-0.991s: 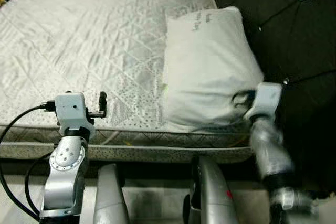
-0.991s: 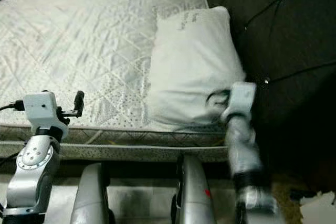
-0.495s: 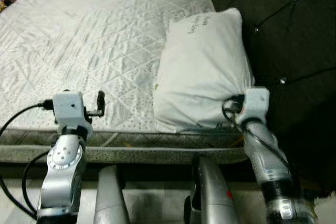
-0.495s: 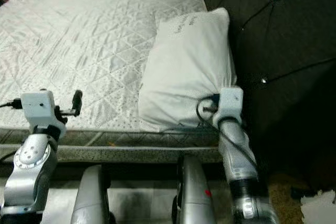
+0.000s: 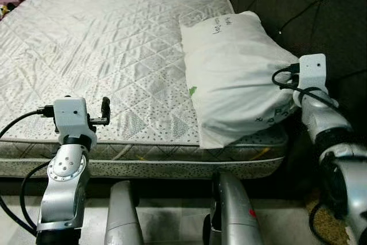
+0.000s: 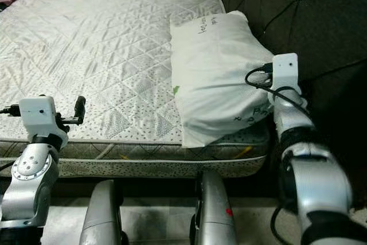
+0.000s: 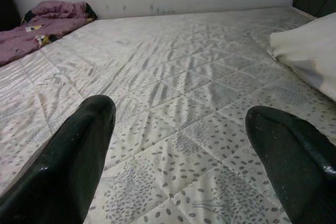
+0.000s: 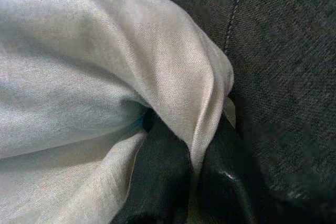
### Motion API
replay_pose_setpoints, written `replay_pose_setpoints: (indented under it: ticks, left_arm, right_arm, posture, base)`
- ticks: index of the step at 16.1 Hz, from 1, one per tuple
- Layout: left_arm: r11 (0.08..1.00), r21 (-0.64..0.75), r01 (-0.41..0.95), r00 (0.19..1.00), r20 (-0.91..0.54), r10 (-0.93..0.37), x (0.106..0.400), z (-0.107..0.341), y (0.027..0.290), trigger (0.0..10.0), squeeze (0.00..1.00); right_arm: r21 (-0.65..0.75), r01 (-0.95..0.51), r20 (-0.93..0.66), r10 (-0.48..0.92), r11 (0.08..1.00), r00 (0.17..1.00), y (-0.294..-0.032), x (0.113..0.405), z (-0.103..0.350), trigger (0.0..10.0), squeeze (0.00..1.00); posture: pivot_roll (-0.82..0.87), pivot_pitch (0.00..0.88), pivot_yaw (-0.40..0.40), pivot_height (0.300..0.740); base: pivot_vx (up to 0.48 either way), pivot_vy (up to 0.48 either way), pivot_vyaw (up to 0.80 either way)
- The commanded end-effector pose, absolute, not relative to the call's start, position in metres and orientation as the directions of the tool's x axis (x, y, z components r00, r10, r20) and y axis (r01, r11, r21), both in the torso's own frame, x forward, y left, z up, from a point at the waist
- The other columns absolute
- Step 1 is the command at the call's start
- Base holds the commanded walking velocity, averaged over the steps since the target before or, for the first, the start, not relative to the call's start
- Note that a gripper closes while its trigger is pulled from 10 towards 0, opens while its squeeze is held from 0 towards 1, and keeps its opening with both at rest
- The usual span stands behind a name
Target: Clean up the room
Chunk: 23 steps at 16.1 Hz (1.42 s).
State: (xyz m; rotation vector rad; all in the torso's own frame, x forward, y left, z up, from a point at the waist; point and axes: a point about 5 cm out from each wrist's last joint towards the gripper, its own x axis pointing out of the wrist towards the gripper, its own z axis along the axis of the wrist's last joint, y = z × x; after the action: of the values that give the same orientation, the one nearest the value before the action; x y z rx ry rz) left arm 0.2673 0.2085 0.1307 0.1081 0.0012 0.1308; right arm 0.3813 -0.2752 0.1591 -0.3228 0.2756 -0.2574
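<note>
Bed [image 5: 103,44]: bare quilted mattress takes up most of what we see, with a dark tufted headboard [image 5: 321,21] along the robot's right.
Pillow [image 5: 235,78]: white, lying at the headboard end, its near corner hanging just over the mattress edge.
Change: half a second ago the pillow already lay against the headboard; we now see it in about the same place, lifted on its right side.
Right end effector [image 8: 191,169]: fingers closed narrow on a fold of the pillow's cover, hard by the headboard.
Left end effector [image 7: 181,145]: fingers spread wide, holding nothing, hovering over the mattress near its front edge.
Meaning: we judge the pillow is nearly in its place; release and squaring up remain.
Blanket [image 7: 44,17]: purple heap beyond the bed's far side.
</note>
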Motion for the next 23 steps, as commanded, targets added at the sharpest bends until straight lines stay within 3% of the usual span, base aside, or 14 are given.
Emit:
replay_pose_setpoints:
  ticks: [1, 5, 10, 11, 12, 13, 14, 17, 20, 22, 23]
  left_arm:
    - [0.983, 0.115, -0.142, 0.99, 0.011, 0.142, 0.269, 0.131, 0.211, 10.0, 0.0]
    - [0.984, 0.11, -0.141, 0.99, 0.021, 0.14, 0.274, 0.131, 0.209, 10.0, 0.0]
    - [0.982, 0.103, -0.158, 0.987, 0.058, 0.153, 0.287, 0.135, 0.211, 10.0, 0.0]
    - [0.982, 0.103, -0.158, 0.986, 0.069, 0.152, 0.291, 0.136, 0.211, 10.0, 0.0]
    - [0.982, 0.103, -0.158, 0.985, 0.078, 0.151, 0.295, 0.138, 0.212, 10.0, 0.0]
    - [0.983, 0.104, -0.154, 0.985, 0.094, 0.145, 0.3, 0.14, 0.211, 10.0, 0.0]
    - [0.983, 0.102, -0.152, 0.985, 0.101, 0.142, 0.302, 0.142, 0.211, 10.0, 0.0]
    - [0.986, 0.071, -0.152, 0.98, 0.142, 0.14, 0.311, 0.147, 0.21, 10.0, 0.0]
    - [0.986, 0.046, -0.163, 0.978, 0.136, 0.155, 0.305, 0.14, 0.208, 10.0, 0.0]
    - [0.985, 0.029, -0.171, 0.977, 0.138, 0.166, 0.303, 0.138, 0.207, 10.0, 0.0]
    - [0.986, 0.019, -0.164, 0.979, 0.127, 0.161, 0.299, 0.132, 0.203, 10.0, 0.0]
  right_arm:
    - [-0.376, 0.285, -0.078, -0.337, 0.882, 0.938, -0.294, 0.387, 0.202, 0.0, 0.0]
    - [-0.431, 0.087, -0.182, -0.18, 0.898, 0.967, -0.262, 0.387, 0.165, 0.0, 0.0]
    - [-0.31, 0.094, -0.279, -0.185, 0.946, 0.942, -0.244, 0.37, 0.112, 0.0, 0.0]
    - [-0.324, 0.097, -0.277, -0.192, 0.941, 0.941, -0.239, 0.369, 0.108, 7.6, 0.0]
    - [-0.332, 0.095, -0.252, -0.185, 0.938, 0.95, -0.235, 0.371, 0.11, 10.0, 0.0]
    - [-0.268, 0.12, -0.21, -0.18, 0.956, 0.961, -0.231, 0.375, 0.117, 10.0, 0.02]
    - [-0.225, 0.136, -0.198, -0.182, 0.965, 0.963, -0.23, 0.376, 0.119, 10.0, 1.0]
    - [-0.117, 0.151, -0.117, -0.165, 0.982, 0.979, -0.212, 0.384, 0.132, 10.0, 1.0]
    - [-0.205, 0.05, -0.073, -0.067, 0.977, 0.995, -0.188, 0.381, 0.126, 10.0, 1.0]
    - [-0.264, 0.101, -0.05, -0.118, 0.959, 0.992, -0.188, 0.377, 0.122, 10.0, 1.0]
    - [-0.226, 0.131, -0.082, -0.153, 0.965, 0.985, -0.185, 0.369, 0.107, 10.0, 1.0]
  posture:
    - [0.05, 0.0, -0.02, 0.528]
    - [0.05, 0.0, -0.029, 0.528]
    - [0.05, 0.0, -0.049, 0.528]
    - [0.05, 0.0, -0.048, 0.528]
    - [0.04, 0.0, -0.047, 0.528]
    - [0.03, 0.0, -0.042, 0.528]
    - [0.03, 0.0, -0.042, 0.528]
    - [0.02, 0.0, -0.055, 0.528]
    - [0.01, 0.0, -0.069, 0.528]
    - [-0.01, 0.0, -0.063, 0.528]
    - [-0.01, 0.0, -0.063, 0.528]
  base:
    - [0.0, 0.0, 0.0]
    - [0.0, 0.0, 0.0]
    - [0.0, 0.0, 0.0]
    - [0.0, 0.0, 0.0]
    - [0.0, 0.0, 0.0]
    - [0.0, 0.0, 0.0]
    - [0.0, 0.0, 0.0]
    - [0.0, 0.0, 0.0]
    - [0.0, 0.0, 0.0]
    - [0.0, 0.0, 0.0]
    - [0.0, 0.0, 0.0]
